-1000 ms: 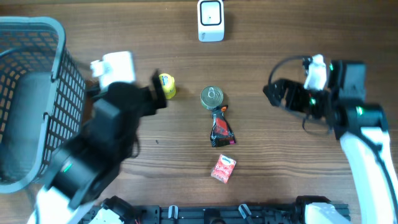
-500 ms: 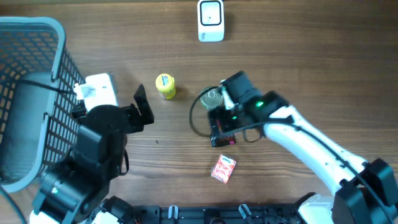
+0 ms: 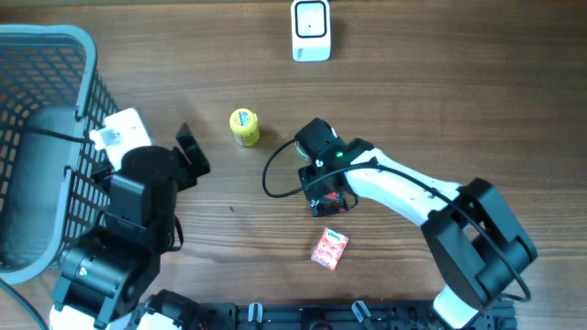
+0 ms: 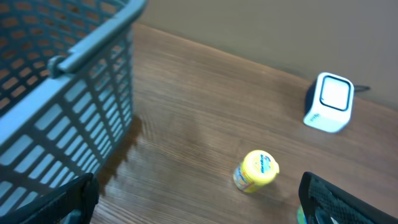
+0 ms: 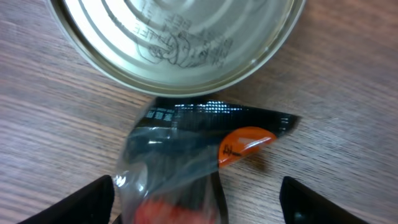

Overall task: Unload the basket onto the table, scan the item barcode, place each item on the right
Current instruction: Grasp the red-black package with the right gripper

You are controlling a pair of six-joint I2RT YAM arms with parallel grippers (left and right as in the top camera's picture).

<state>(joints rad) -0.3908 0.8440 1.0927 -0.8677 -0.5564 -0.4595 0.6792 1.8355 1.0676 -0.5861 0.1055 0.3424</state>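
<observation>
Right claw (image 5: 205, 204) shifted over black packet (image 5: 168, 155), wide, empty; left claw (image 4: 200, 202) wide, empty; one can (image 5: 174, 37), one red packet (image 3: 330, 248).

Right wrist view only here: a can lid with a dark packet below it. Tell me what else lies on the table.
Observer: A small yellow container stands to the left of the can.
Operator: Give me the scanner's position.
Observer: The white scanner sits at the table's far edge, beyond the can.
Operator: Report the left claw.
Observer: The left claw is open and empty, beside the grey basket.
</observation>
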